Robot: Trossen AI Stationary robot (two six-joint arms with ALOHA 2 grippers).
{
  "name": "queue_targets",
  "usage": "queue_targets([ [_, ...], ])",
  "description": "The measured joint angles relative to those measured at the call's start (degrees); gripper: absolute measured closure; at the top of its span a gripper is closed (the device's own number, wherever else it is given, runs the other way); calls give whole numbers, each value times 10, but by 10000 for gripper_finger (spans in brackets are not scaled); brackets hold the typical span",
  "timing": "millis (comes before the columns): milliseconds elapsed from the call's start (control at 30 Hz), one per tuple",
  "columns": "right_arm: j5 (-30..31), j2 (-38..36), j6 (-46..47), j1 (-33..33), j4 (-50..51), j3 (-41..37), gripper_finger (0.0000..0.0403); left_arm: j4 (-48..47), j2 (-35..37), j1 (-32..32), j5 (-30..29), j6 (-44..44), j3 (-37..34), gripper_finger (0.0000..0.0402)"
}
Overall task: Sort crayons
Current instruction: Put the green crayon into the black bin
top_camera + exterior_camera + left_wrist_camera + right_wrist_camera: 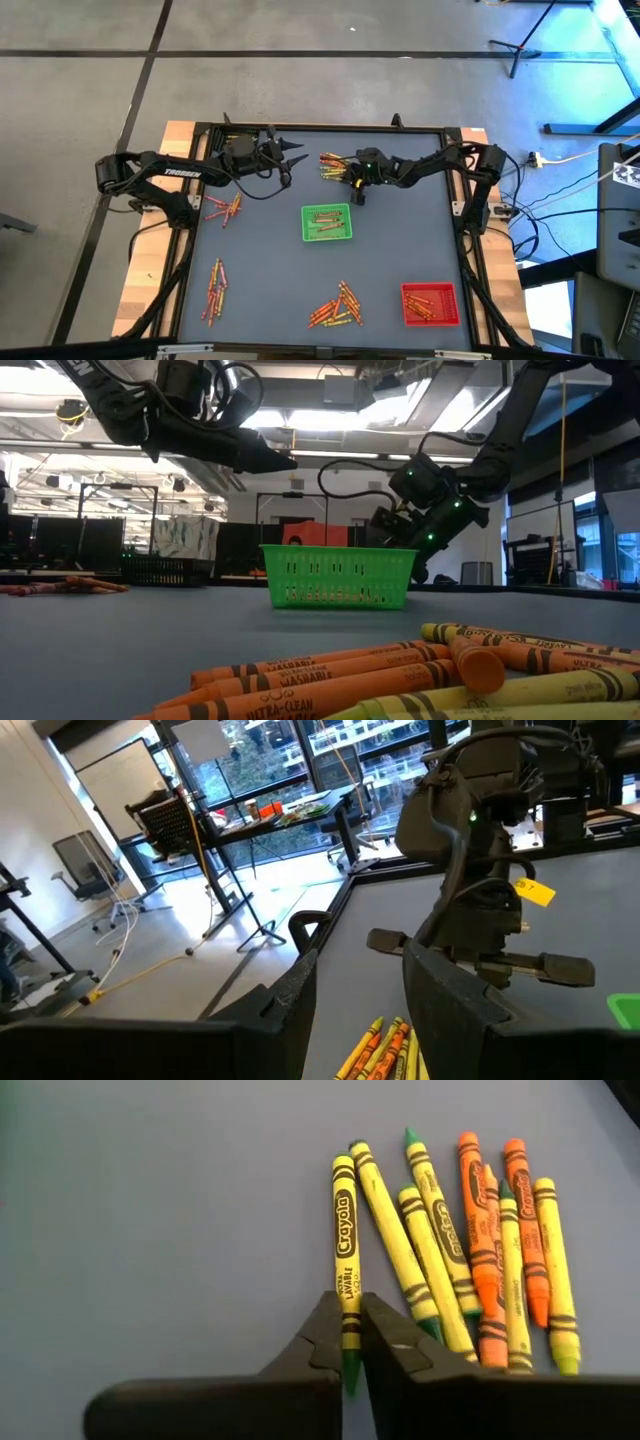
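A loose row of crayons point(470, 1250), yellow, green and orange, lies on the dark table at the far middle point(333, 166). My right gripper point(350, 1345) slants down at that row point(355, 188) and is shut on the leftmost yellow-green crayon point(345, 1230). My left gripper point(290, 160) hovers open above the far left part of the table, pointing level toward the right arm. In the left wrist view its fingers point(450, 1000) stand partly open with the crayons point(385, 1050) below them. My right gripper pinches the yellow-green crayon between its two fingertips point(325, 1330), on the crayon's two long sides near its green-tipped end point(349, 1320). The fingers slant down from above and the crayon runs on away from them. Its far part lies in line with the other crayons on the table.
A green tray point(327, 222) holding crayons stands mid-table, and a red tray point(430, 303) with crayons stands near the right front corner. More crayon heaps lie at the left point(224, 207), the front left point(215, 290) and the front middle point(338, 306).
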State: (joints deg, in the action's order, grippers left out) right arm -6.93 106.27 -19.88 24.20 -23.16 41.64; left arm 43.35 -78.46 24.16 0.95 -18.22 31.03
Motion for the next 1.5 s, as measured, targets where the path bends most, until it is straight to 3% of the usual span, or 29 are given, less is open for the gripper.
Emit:
queue_targets([
  [267,106,-97,9,-58,104,-1,387,-4,0,-19,0,0,0,269],
  [600,155,-191,26,-126,147,-1,392,-22,0,-49,0,-2,0,269],
  [833,156,-214,4,-148,110,-1,393,-55,0,-48,21,6,0,263],
  [1100,134,-214,-31,-149,24,0,391,-67,0,-48,87,35,0,213],
  [1500,75,-210,-62,-148,-79,1,390,-18,-3,-68,86,38,0,210],
])
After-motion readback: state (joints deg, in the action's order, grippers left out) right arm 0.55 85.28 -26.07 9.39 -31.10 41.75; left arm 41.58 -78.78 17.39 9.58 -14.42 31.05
